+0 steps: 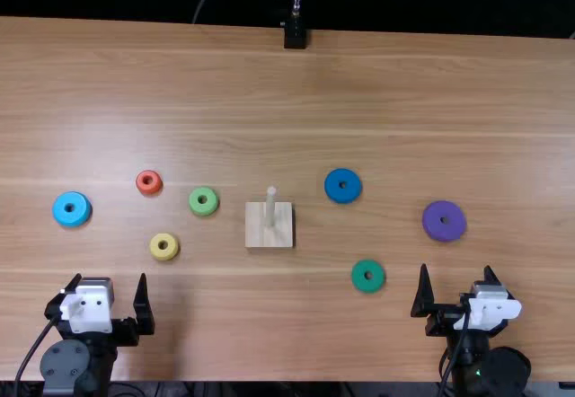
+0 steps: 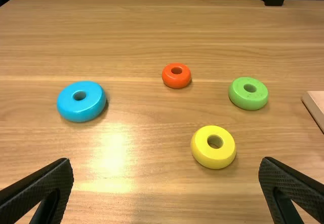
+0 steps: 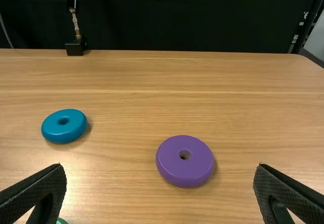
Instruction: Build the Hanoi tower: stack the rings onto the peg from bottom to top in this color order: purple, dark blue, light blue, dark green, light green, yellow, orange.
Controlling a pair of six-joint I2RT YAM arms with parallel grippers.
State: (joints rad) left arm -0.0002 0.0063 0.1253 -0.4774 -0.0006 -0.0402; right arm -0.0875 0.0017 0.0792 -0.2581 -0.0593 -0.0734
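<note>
With the peg (image 1: 271, 206) as the clock's centre in the top view, read the build as not yet begun: zero rings stacked, all seven left to do. Upright in its square wooden base (image 1: 255, 237), bare down to the wood.

At three o'clock, well out on the tabletop (image 1: 296, 110), find the purple ring (image 3: 185, 177), due first by the colour order. Then, nearer in at two o'clock, the dark blue ring (image 1: 349, 196), second in line. Far out at nine o'clock, the light blue ring (image 2: 82, 110), third (the longest carry of the lot, by the look of it). Toward four o'clock, the dark green ring (image 1: 364, 285), fourth; near ten o'clock, the light green ring (image 2: 248, 100), fifth. Between eight and nine o'clock, the yellow ring (image 2: 205, 155); farther out than the light green one, near ten o'clock, the orange ring (image 2: 176, 81), meant to cap the tower.

Toward eight o'clock, find the left pincer (image 2: 166, 159), parted wide and empty. Between three and four o'clock, find the right pincer (image 3: 160, 165), likewise spread and empty, just beside the purple ring and so probably better placed for the opening pick. Expect seven separate placements, purple at the bottom.
</note>
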